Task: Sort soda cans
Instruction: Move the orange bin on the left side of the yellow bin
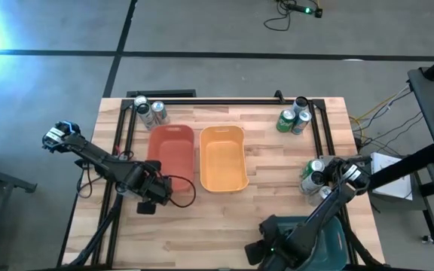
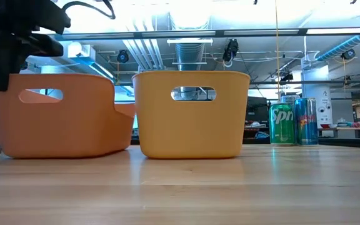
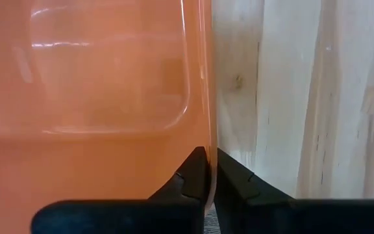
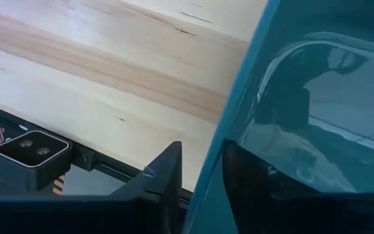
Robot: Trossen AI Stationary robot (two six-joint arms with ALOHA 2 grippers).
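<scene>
Soda cans stand in clusters at the far left (image 1: 149,113), the far right (image 1: 294,119) and the right edge (image 1: 313,177); green and blue ones (image 2: 292,122) show in the low view. My left gripper (image 1: 159,192) is shut on the red bin (image 1: 170,154), at its near end. My right gripper (image 1: 271,242) is open around the rim of the teal bin (image 1: 321,239) at the table's near right corner. The teal bin partly reaches past the near edge. Whether it rests on the table is hidden. My left gripper (image 3: 208,170) holds the red bin's near wall at its rim (image 3: 205,140), one finger inside the bin and one outside (image 3: 239,182). The fingers come from above, pointing down. The bin's bottom is on the table. My right gripper (image 4: 200,175) straddles the teal bin's wall at its rim (image 4: 214,162), one finger (image 4: 167,172) outside and the other inside the bin. It comes slanting down, on the bin's left side. The table's near edge shows just beyond the outer finger.
An orange bin (image 1: 223,156) stands upright right beside the red one, in the table's middle. Black rails (image 1: 224,100) run along the table's far, left and right edges. Bare wood lies between the bins and the near edge.
</scene>
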